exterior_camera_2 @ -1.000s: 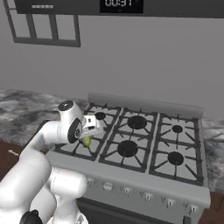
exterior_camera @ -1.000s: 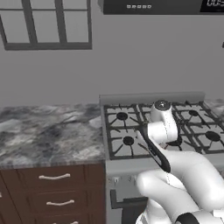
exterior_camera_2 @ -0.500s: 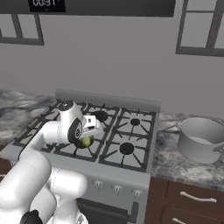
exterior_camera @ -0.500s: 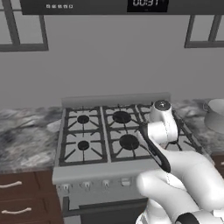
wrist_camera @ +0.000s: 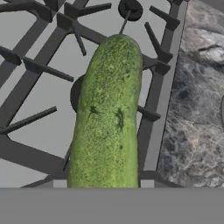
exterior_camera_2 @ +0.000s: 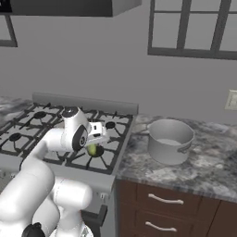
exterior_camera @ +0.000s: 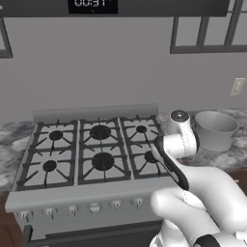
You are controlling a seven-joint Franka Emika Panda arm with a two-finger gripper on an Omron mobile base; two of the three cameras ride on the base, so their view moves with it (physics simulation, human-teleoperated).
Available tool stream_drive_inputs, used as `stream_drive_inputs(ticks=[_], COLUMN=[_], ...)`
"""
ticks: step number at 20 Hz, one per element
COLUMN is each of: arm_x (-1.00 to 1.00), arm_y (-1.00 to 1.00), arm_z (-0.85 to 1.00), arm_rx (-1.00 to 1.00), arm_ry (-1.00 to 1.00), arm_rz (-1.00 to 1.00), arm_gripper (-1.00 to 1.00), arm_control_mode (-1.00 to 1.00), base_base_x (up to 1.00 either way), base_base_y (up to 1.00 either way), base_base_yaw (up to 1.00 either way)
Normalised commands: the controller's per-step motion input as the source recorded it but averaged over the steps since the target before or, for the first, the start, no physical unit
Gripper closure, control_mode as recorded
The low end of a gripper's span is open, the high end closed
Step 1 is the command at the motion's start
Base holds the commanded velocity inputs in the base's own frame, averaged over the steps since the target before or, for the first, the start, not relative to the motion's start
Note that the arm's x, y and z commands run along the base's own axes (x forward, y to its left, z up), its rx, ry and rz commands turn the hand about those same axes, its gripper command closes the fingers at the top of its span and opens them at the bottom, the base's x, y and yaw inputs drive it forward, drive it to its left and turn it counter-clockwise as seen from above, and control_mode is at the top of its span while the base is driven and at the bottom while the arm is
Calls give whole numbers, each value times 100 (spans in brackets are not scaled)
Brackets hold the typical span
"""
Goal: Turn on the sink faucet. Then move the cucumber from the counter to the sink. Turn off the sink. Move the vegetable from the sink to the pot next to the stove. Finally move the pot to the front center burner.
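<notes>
My gripper (exterior_camera_2: 94, 145) is shut on the dark green cucumber (exterior_camera_2: 92, 150), which hangs just above the stove's (exterior_camera: 91, 185) front right grate. Seen from the hand, the cucumber (wrist_camera: 109, 118) runs lengthwise up the picture over the black grate, with the counter (wrist_camera: 194, 105) to its right. The shiny steel pot (exterior_camera_2: 170, 140) stands upright on the counter (exterior_camera_2: 208, 169) just right of the stove, apart from my hand. In the left base view the pot (exterior_camera: 215, 129) sits behind my arm. The front center burner (exterior_camera: 102, 160) is bare. The sink and its faucet are out of view.
Dark brown drawers (exterior_camera_2: 162, 203) with pale handles run under the counter. A window (exterior_camera_2: 194, 28) and a wall socket (exterior_camera_2: 231, 99) are on the back wall. A dark hood (exterior_camera: 116, 7) hangs over the range. My own white arm rises between the cameras and the stove's right side.
The base has driven to the right: stove and counter have slid left in both base views, and the pot has come closer. My arm holds the same pose, cucumber still gripped.
</notes>
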Motion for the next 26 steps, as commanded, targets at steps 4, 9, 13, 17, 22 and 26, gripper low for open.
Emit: stream_drive_inputs(ticks=[4, 9, 13, 17, 22, 26], arm_x=[0, 0, 0, 3, 14, 23], arm_y=[0, 0, 0, -3, -33, -45], arm_z=[0, 0, 0, 0, 5, 18], arm_rx=[0, 0, 0, 0, 0, 0], arm_ry=[0, 0, 0, 0, 0, 0], arm_rz=[0, 0, 0, 0, 0, -5], arm_gripper=[100, 100, 100, 100, 100, 100], arm_control_mode=[100, 100, 100, -100, -100, -100], base_base_x=[35, 40, 27, 6, 0, 0], base_base_y=[-35, -17, -11, -5, 0, 0], base_base_yaw=[-1, -1, -7, -1, 0, 0])
